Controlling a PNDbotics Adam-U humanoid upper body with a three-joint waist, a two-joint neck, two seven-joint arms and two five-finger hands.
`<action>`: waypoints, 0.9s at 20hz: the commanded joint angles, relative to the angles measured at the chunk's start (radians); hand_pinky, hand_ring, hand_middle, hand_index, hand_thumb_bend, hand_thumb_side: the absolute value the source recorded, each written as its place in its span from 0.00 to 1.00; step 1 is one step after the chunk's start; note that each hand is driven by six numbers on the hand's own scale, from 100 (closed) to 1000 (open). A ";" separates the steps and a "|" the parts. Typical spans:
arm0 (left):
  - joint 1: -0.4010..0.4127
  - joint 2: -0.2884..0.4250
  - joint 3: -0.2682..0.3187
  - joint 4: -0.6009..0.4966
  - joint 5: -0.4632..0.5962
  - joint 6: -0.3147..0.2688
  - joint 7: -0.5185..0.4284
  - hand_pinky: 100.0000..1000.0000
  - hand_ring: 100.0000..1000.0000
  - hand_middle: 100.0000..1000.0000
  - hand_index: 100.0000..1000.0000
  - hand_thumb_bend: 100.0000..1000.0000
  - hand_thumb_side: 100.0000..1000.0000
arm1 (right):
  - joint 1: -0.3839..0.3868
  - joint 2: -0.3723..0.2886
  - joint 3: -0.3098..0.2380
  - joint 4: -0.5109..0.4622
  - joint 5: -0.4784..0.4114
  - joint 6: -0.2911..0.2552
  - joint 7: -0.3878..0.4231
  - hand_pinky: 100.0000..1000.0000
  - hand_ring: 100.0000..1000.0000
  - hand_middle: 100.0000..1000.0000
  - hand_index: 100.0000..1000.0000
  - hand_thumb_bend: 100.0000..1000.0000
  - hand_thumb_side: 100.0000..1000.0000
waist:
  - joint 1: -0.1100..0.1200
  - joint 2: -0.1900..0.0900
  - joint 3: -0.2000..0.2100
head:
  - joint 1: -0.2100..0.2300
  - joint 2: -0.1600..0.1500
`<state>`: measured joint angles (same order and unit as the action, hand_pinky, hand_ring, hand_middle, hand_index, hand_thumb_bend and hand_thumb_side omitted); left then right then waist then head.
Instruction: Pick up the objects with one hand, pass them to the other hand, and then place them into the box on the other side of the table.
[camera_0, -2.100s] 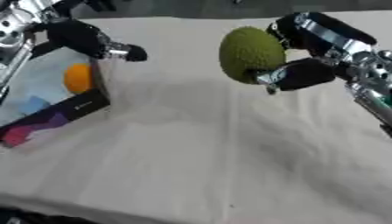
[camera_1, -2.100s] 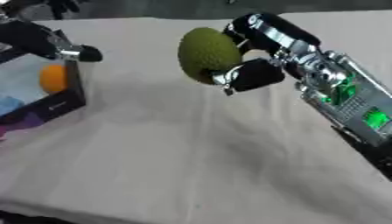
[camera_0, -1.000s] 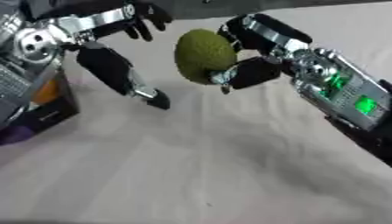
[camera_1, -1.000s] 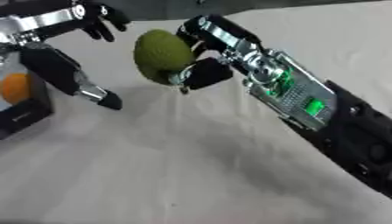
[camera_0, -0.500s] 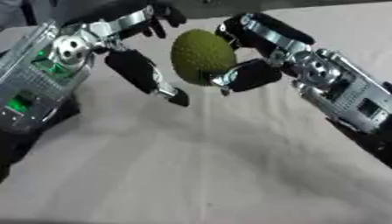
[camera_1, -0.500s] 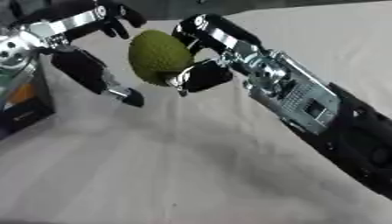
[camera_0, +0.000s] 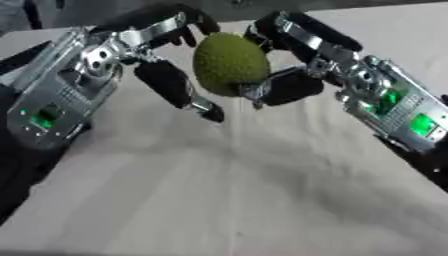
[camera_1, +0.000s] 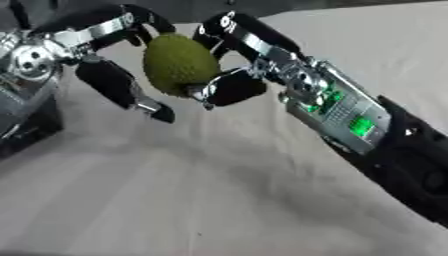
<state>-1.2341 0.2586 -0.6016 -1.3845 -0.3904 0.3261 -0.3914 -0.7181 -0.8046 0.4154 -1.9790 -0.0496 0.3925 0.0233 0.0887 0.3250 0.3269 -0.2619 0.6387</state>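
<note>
A green, bumpy, oval fruit (camera_0: 231, 62) hangs above the table, with my right hand (camera_0: 293, 82) shut on it, fingers over its top right and thumb under its lower right. My left hand (camera_0: 162, 75) is open right beside the fruit's left side. Its fingers arch over the fruit's top and its thumb slants down past the lower left. I cannot tell whether the left hand touches the fruit. A dark box corner (camera_1: 26, 127) shows at the far left, mostly hidden behind my left arm.
A pale cloth (camera_0: 262, 195) covers the table below both hands. My two forearms slant in from the left and right sides. A dark strip runs along the table's far edge.
My right hand has held the fruit nearly still. My left hand has swung in from the box and now brackets the fruit's left side. The view has shifted too.
</note>
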 joint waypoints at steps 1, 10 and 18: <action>-0.024 -0.001 0.009 0.007 -0.011 -0.006 0.009 0.80 0.75 0.80 0.87 0.88 0.22 | -0.020 -0.006 -0.011 -0.021 0.013 -0.014 -0.001 0.66 0.65 0.36 0.45 0.22 0.00 | 0.010 -0.070 -0.001 | 0.002 -0.012; -0.022 -0.022 0.020 0.006 0.031 0.000 0.147 0.75 0.68 0.71 0.72 0.65 0.30 | -0.016 -0.005 -0.008 -0.021 0.029 -0.021 0.013 0.65 0.65 0.36 0.44 0.23 0.00 | 0.013 -0.063 -0.007 | 0.005 -0.014; -0.020 -0.019 0.010 -0.018 0.068 -0.005 0.199 0.72 0.61 0.60 0.59 0.43 0.18 | -0.007 -0.006 -0.005 -0.021 0.041 -0.007 0.016 0.65 0.65 0.36 0.44 0.23 0.00 | 0.013 -0.059 -0.009 | 0.009 -0.015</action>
<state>-1.2317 0.2270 -0.6077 -1.3792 -0.3335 0.3218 -0.2054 -0.7198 -0.7978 0.4083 -1.9790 -0.0127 0.3824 0.0355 0.0919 0.3250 0.3176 -0.2569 0.6340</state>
